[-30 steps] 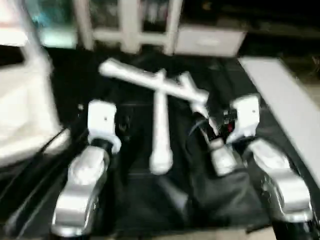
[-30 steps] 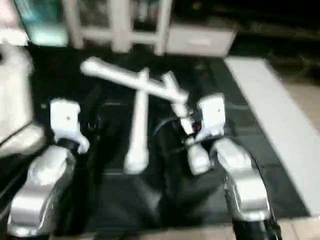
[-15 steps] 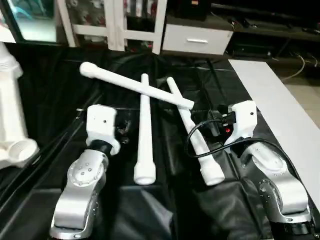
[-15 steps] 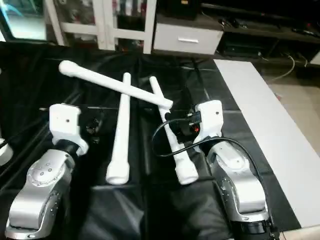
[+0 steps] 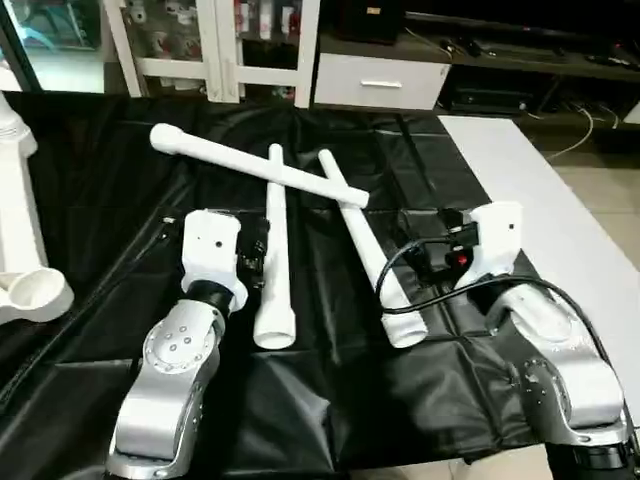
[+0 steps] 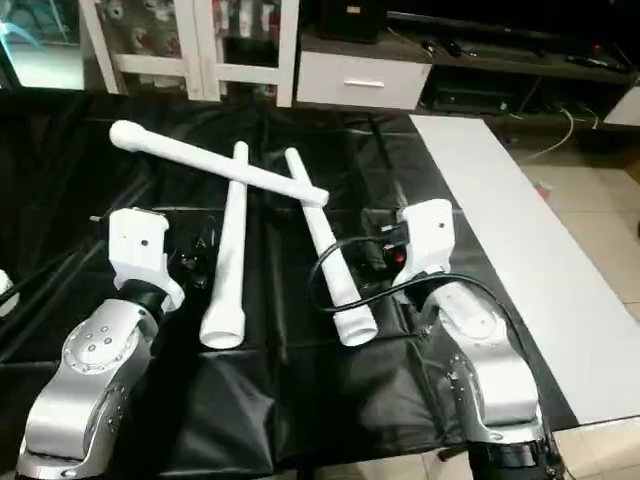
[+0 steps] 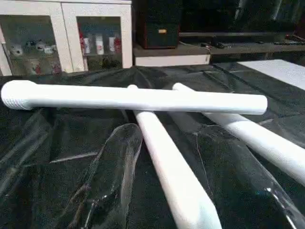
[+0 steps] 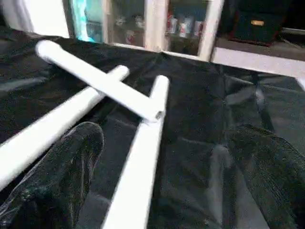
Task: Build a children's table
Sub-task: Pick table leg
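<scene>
Three white tube legs lie on the black sheet. One leg (image 5: 255, 170) rests crosswise on top of the other two. My left gripper (image 5: 252, 250) stands open low over the sheet. The middle leg (image 7: 167, 167) lies below and to the right of its fingers (image 7: 114, 162). My right gripper (image 5: 425, 262) is wide open. The right-hand leg (image 8: 138, 181) lies just to the left of its fingers (image 8: 57, 171), untouched. At the far left, part of the children's table (image 5: 30, 295) shows a rounded corner socket and a white upright piece.
The black-sheeted work table (image 5: 330, 400) ends close in front of me. A white panel (image 5: 540, 190) lies along its right side. White cabinets with glass doors (image 5: 255, 40) and a drawer unit (image 5: 380, 80) stand behind. A black cable (image 5: 400, 265) loops off my right wrist.
The head camera has swung and settled, so the whole picture has shifted. The three legs lie as before and both grippers keep the same opening.
</scene>
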